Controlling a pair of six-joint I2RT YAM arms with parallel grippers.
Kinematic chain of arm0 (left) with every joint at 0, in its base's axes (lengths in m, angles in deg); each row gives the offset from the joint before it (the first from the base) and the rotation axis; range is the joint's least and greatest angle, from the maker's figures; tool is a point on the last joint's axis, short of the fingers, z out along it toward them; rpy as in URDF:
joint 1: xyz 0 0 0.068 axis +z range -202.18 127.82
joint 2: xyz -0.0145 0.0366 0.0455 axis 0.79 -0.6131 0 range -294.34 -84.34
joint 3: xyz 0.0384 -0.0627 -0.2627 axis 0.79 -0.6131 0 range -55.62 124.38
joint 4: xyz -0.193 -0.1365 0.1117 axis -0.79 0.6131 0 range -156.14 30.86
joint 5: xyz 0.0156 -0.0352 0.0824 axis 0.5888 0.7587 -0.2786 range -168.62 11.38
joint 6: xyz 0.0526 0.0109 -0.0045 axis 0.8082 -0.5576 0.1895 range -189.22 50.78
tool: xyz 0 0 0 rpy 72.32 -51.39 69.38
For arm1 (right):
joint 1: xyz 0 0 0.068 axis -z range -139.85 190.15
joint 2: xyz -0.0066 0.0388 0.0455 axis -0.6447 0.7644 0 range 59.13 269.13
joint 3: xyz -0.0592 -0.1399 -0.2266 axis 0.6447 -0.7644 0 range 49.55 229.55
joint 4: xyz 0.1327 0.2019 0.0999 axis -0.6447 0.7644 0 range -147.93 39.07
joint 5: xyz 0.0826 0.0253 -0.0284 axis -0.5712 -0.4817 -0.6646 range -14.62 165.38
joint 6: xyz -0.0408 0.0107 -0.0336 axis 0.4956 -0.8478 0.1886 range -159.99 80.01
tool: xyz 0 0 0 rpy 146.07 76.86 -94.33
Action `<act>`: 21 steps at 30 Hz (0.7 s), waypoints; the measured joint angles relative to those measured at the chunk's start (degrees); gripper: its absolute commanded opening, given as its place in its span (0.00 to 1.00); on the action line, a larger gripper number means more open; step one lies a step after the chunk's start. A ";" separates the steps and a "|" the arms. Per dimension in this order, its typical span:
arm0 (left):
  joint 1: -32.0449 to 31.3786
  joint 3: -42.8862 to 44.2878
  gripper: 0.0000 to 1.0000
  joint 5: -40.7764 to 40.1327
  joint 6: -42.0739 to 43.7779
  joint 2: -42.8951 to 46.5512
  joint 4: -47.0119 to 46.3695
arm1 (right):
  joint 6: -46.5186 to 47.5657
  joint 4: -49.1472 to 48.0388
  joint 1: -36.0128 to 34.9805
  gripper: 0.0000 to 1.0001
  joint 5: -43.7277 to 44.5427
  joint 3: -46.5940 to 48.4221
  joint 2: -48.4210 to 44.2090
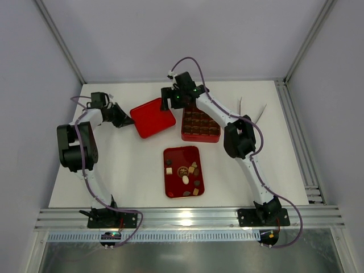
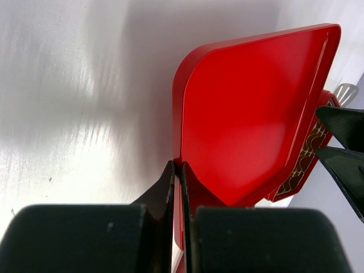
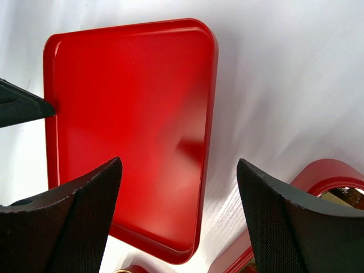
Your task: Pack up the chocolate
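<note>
Several small chocolate pieces [image 1: 183,170], dark, tan and cream, lie in the flat red rectangular tray [image 1: 173,190] at the table's middle. Behind it stands the square red box [image 1: 200,126] with brown grid compartments. To the box's left is a plain red square lid [image 1: 152,118]. My left gripper [image 1: 122,116] is shut on the lid's left rim; the left wrist view shows its fingertips [image 2: 177,166] pinching the rim of the lid [image 2: 250,108]. My right gripper [image 1: 170,100] hangs open above the lid's far right edge, its jaws [image 3: 179,165] wide over the lid [image 3: 125,114], touching nothing.
The box's patterned side [image 2: 307,159] shows just past the lid, with my right gripper's fingers [image 2: 341,142] beside it. The left finger [image 3: 23,105] reaches the lid's rim in the right wrist view. Grey walls enclose the white table [image 1: 256,114]; a metal rail runs along its near edge.
</note>
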 measured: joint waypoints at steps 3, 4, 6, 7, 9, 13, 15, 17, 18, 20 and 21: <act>0.02 -0.70 0.00 0.35 0.00 0.96 -0.07 | -0.87 -0.44 0.02 0.82 -1.42 -0.04 0.04; 0.04 -0.83 0.00 0.46 0.00 1.29 -0.02 | -1.46 -0.90 0.02 0.82 -2.32 -0.13 0.04; 0.07 -0.92 0.00 0.74 0.00 1.77 -0.07 | -2.58 -1.79 0.02 0.82 -3.91 -0.28 0.04; 0.11 -0.94 0.00 0.94 0.00 1.95 -0.11 | -3.26 -2.16 0.02 0.82 -4.81 -0.35 0.04; 0.11 -1.01 0.00 1.29 -0.09 2.34 -0.11 | -4.74 -2.86 0.04 0.82 -6.58 -0.42 0.04; 0.26 -1.27 0.00 1.51 -0.42 3.34 -0.09 | -7.39 -4.52 0.48 0.80 -9.70 -0.74 0.04; 0.28 -1.38 0.00 1.66 -0.74 3.87 -0.11 | -9.29 -6.03 0.87 0.73 -11.93 -1.53 0.04; 0.28 -1.53 0.00 1.97 -0.98 4.55 -0.13 | -11.17 -7.76 1.22 0.65 -14.29 -2.62 0.04; 0.26 -1.62 0.00 2.12 -1.03 4.79 -0.17 | -12.28 -8.46 1.33 0.60 -15.52 -3.26 0.04; 0.26 -1.75 0.00 2.51 -1.07 5.31 -0.17 | -13.81 -9.40 1.44 0.52 -17.59 -4.09 0.04; 0.26 -1.77 0.00 2.60 -1.05 5.49 -0.24 | -14.60 -9.77 1.44 0.45 -18.60 -4.44 0.04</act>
